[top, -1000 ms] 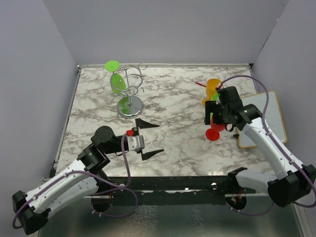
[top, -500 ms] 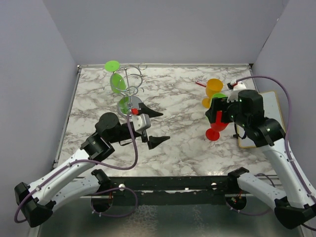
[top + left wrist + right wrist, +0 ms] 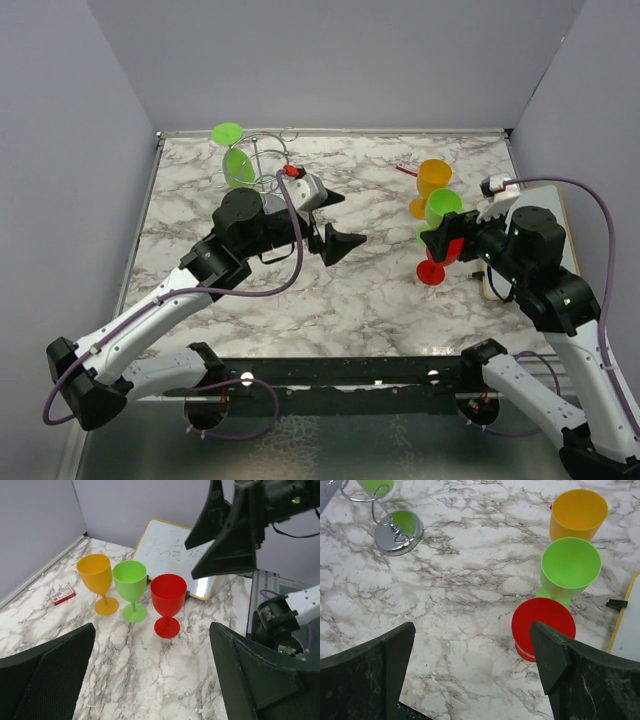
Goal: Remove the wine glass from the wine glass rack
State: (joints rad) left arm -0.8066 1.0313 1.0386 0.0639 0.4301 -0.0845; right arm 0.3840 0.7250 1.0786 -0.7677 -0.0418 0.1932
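Two white-and-black robot arms with purple cables and black wedge fingers.

The white-shelled left arm and the matching right arm share one build: smooth white covers over the long links, and round matte-black housings at the joints. A thin left purple cable loops loose behind the left fingers, and a right purple cable arcs behind the right fingers. All the fingers are broad black wedges tapering to points. The left pair's inner faces carry a fine grid texture. Just behind the left fingers sit a small white block and a red cap. A tiny green light glows on the black housing behind the right fingers.
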